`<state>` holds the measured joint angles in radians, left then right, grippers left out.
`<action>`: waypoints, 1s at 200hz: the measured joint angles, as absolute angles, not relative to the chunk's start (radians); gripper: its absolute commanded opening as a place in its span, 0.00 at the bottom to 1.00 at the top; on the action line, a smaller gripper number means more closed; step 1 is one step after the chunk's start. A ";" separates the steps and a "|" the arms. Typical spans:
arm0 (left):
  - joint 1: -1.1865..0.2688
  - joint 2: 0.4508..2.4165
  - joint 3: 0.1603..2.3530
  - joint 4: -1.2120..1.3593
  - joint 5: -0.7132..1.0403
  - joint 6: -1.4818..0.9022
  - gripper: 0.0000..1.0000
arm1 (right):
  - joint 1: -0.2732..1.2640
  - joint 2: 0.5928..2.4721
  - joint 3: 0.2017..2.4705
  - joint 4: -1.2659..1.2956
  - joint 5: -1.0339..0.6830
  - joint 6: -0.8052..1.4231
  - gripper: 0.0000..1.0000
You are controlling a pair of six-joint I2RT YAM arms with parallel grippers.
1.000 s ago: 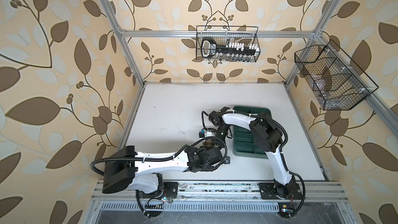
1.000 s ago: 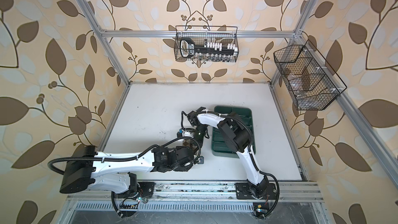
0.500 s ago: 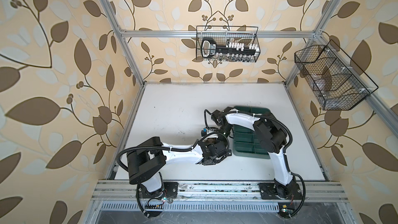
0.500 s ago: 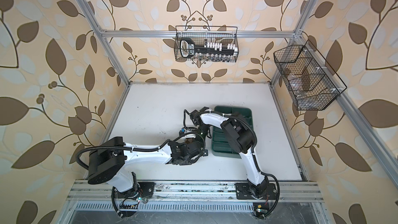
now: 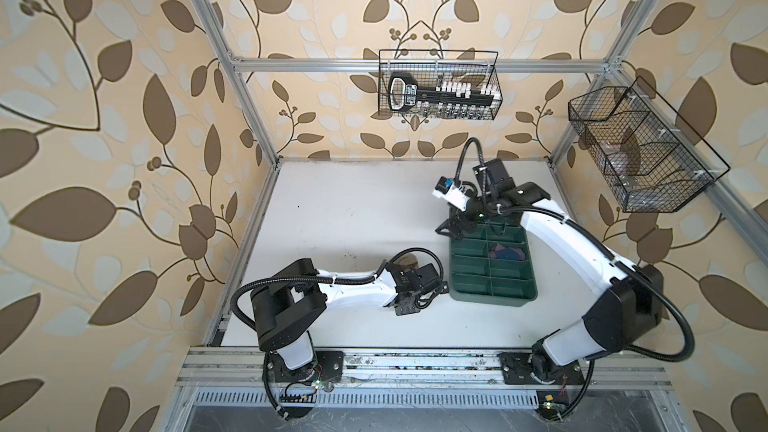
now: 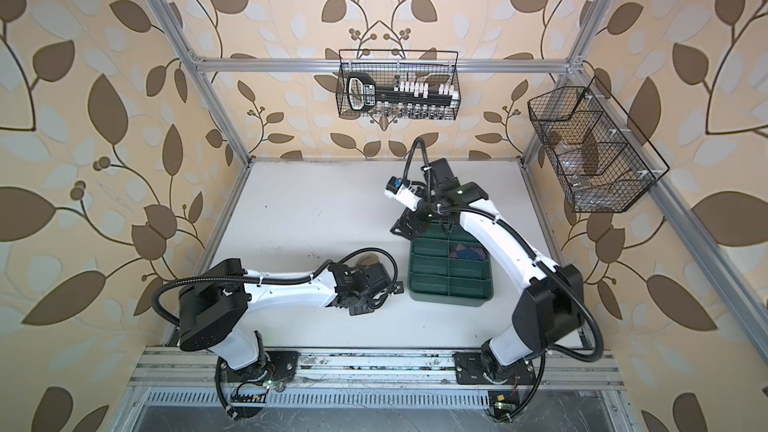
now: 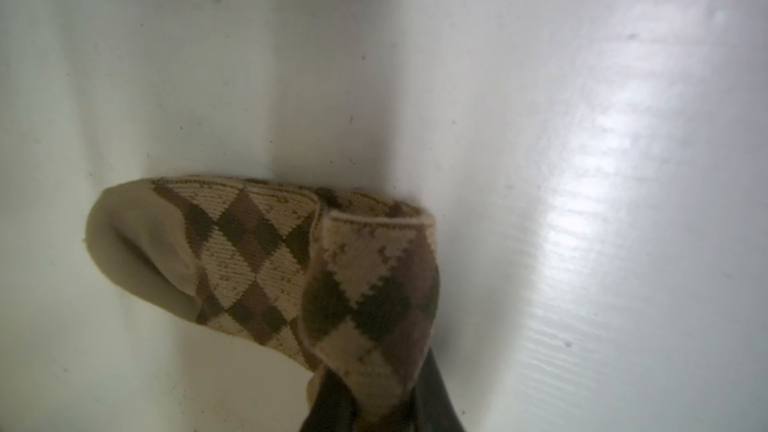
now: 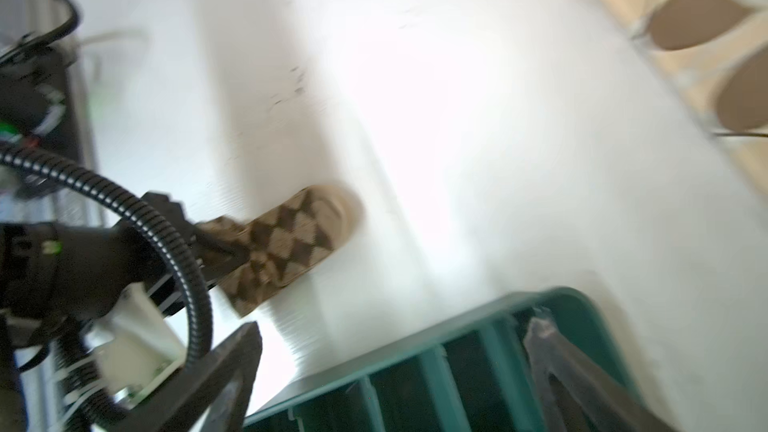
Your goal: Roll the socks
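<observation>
Where left claw (image 7: 376,407) pinches, argyle sock (image 7: 257,251) hidden

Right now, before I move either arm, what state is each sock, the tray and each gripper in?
tan argyle sock: on the table, partly folded over itself, one end pinched.
purple sock: bunched inside one compartment of the tray.
green tray: flat on the table, open side up.
left gripper: shut on the tan argyle sock.
right gripper: open, holding nothing, at a corner of the tray.
</observation>
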<state>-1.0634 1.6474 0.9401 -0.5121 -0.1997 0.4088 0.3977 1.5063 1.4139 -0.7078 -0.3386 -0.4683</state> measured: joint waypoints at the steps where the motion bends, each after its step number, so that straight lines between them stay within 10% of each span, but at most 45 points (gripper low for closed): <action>1: -1.059 1.647 0.942 -0.514 -0.191 0.409 0.01 | 0.394 1.499 1.413 -0.699 -0.326 -0.461 1.00; 26: -0.955 1.661 0.991 -0.584 0.009 0.432 0.03 | 0.321 1.342 1.332 -0.518 -0.142 -0.228 1.00; 60: -0.811 1.784 1.135 -0.741 0.273 0.468 0.03 | 0.285 1.066 0.982 -0.206 -0.276 0.000 0.73; 117: -0.725 1.877 1.208 -0.839 0.454 0.492 0.06 | 0.856 0.717 0.527 -0.132 -0.100 -0.580 0.67; 200: -0.718 1.905 1.221 -0.871 0.514 0.493 0.06 | 1.081 1.215 0.449 0.154 0.129 -0.862 0.56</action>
<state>-0.7181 1.9049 1.2213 -0.8711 0.5140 0.4927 1.0809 1.2148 0.4488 0.1535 0.1287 -0.8616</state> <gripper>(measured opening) 0.157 0.573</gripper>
